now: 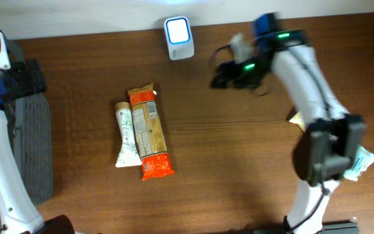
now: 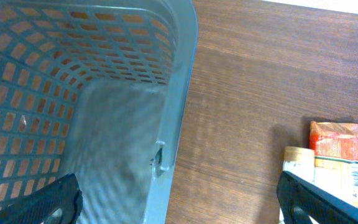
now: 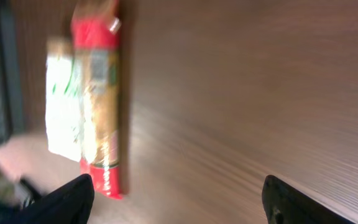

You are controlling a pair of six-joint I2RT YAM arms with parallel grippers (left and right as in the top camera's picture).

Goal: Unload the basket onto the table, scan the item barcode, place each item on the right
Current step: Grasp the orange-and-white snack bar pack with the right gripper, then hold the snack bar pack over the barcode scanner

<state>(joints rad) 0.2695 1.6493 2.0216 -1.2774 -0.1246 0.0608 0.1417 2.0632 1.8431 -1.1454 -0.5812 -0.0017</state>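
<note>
The overhead camera looks straight down on the brown wood-grain table (image 1: 239,175) from well above, wide enough to take in the white box scanner with a blue-lit face (image 1: 178,38) at the far edge and the grey plastic lattice basket (image 1: 34,143) at the left. The left wrist camera hangs close over that basket's rim, facing down and across the table to the long orange-and-tan snack packet (image 2: 336,155). The right wrist camera, blurred, looks down from farther off at the same packet lying beside the white-and-green tube (image 3: 64,106). All three views share the packet and the table.
</note>
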